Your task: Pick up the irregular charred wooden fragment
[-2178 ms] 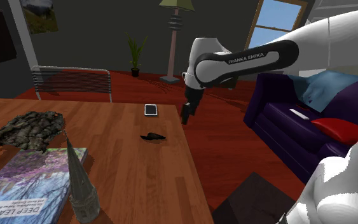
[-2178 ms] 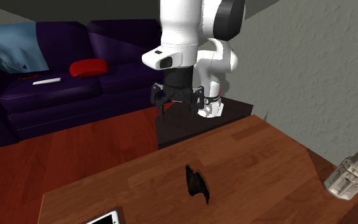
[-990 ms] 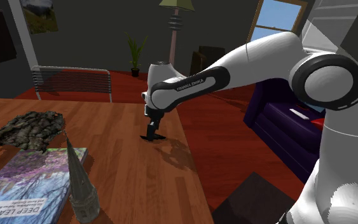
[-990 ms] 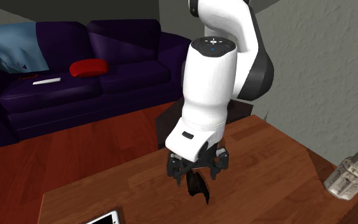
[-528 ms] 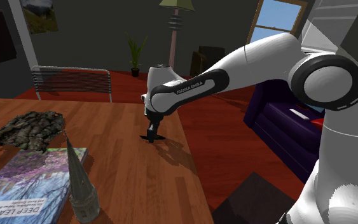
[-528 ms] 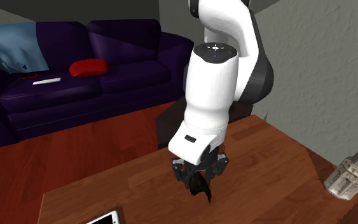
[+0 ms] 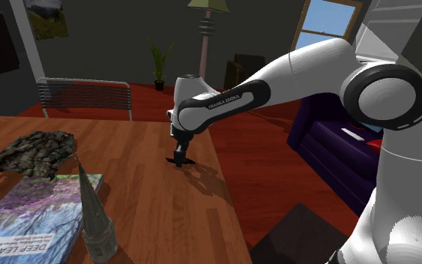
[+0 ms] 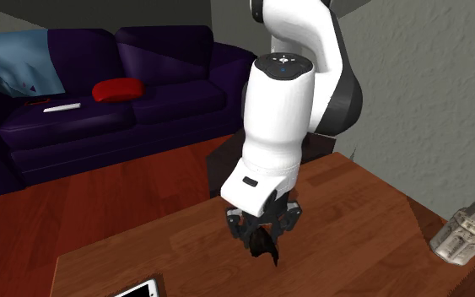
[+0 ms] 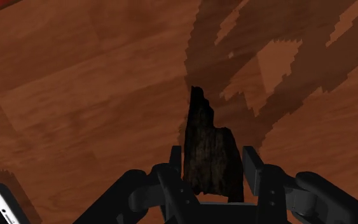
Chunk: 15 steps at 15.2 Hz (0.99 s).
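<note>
The arm reaches out, tool (image 7: 179,160) pointing straight down.

Dim, flat-lit room; pale daylight at the window (image 7: 327,19); jagged, stair-stepped shadows cross the bench (image 9: 75,108) beneath the arm (image 7: 276,75).

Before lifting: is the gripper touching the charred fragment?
Cannot tell. In the wrist view the gripper straddles the charred fragment closely, but neither contact nor gap shows plainly.

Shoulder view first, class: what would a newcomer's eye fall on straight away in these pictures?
The big white arm sweeping over the wooden table, its black gripper down at a dark charred fragment near the table's edge. Then the purple sofa with a red cushion beyond.
</note>
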### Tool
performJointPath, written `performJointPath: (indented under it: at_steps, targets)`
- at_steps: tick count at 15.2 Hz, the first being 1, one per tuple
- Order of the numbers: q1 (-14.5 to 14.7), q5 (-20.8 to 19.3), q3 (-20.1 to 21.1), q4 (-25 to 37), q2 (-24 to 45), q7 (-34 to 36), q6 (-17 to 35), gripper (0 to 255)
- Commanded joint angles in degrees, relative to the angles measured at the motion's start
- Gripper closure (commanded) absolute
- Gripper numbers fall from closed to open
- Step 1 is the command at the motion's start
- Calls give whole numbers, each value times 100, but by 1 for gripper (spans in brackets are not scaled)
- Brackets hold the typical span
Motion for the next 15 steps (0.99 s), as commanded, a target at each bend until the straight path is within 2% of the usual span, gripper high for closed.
performJointPath:
  at_steps: [1,13,15]
  targets:
    - [-5,6,-1,50,-49,-6,-106,255]
    - [-15,62,18,539,-379,-50,-922,255]
    - [-15,62,18,546,-382,-51,-932,255]
